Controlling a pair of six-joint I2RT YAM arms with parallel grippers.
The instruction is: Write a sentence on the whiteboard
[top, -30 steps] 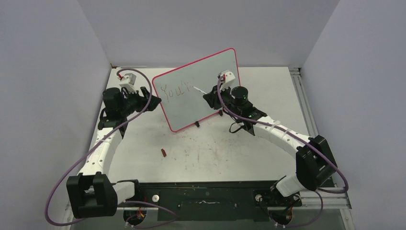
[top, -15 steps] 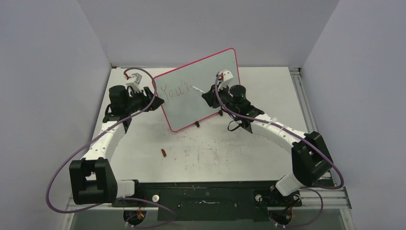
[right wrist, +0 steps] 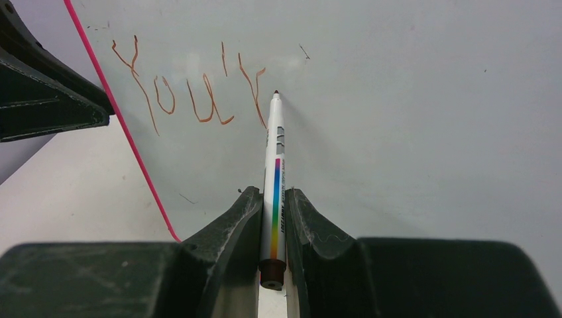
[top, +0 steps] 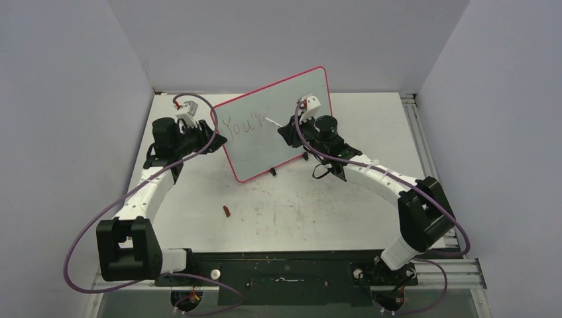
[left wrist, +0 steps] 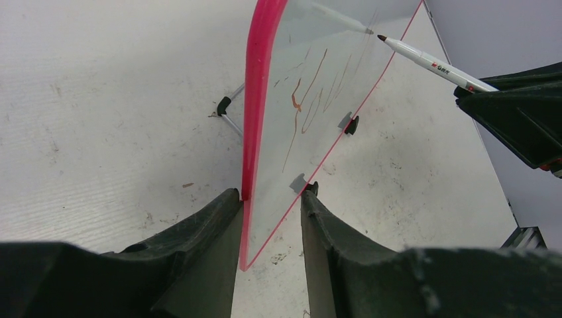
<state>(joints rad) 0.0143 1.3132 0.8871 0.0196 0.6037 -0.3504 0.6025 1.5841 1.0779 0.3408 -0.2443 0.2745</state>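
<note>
The whiteboard [top: 291,112] stands tilted on the table, pink-red rim, pale face. The sentence [top: 242,124] reads "You'r" in thin reddish-brown strokes; it shows close up in the right wrist view [right wrist: 192,93]. My right gripper [top: 286,129] is shut on a white marker [right wrist: 274,172] with a rainbow stripe. The marker's tip sits just right of the last letter, at or barely off the surface. My left gripper [top: 215,139] straddles the board's left edge [left wrist: 250,132], with one finger [left wrist: 219,218] against the rim and the other on the face side.
Two black clip feet [top: 273,171] [top: 305,156] hold the board up. A small reddish-brown cap [top: 226,211] lies on the table in front of the board. Grey walls close in left, right and behind. A metal rail [top: 417,126] runs along the right.
The left arm's elbow and wrist shifted while its gripper stayed at the board's left edge. The right gripper moved the marker slightly left. The writing looks the same.
</note>
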